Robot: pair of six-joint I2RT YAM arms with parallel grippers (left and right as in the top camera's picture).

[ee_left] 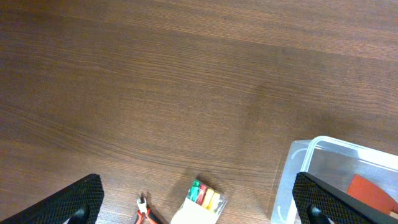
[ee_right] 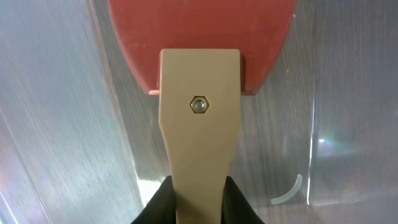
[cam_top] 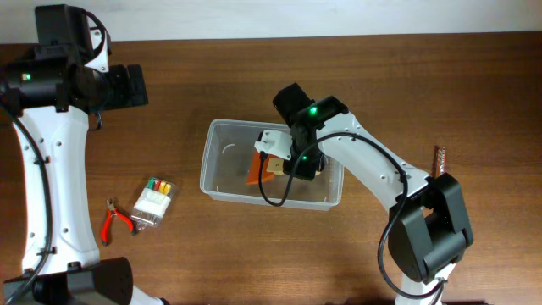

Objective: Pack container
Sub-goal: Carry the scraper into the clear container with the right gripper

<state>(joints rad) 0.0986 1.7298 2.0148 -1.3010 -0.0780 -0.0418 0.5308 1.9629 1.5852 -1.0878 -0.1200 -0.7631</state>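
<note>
The container (cam_top: pixel 222 188) is a clear plastic tub in the middle of the table; its corner also shows in the left wrist view (ee_left: pixel 300 163). My right gripper (cam_top: pixel 288 163) is inside it, opening around the tan handle of a scraper (ee_right: pixel 199 124) with an orange-red blade (ee_right: pixel 199 31); the blade shows orange in the overhead view (cam_top: pixel 257 170). My left gripper (ee_left: pixel 199 208) is open and empty, high above the table left of the container.
A clear box of coloured pieces (cam_top: pixel 152 202) and red-handled pliers (cam_top: pixel 115 222) lie left of the container; both show in the left wrist view, box (ee_left: pixel 202 202) and pliers (ee_left: pixel 148 214). A brown strip (cam_top: pixel 439 161) lies to the right.
</note>
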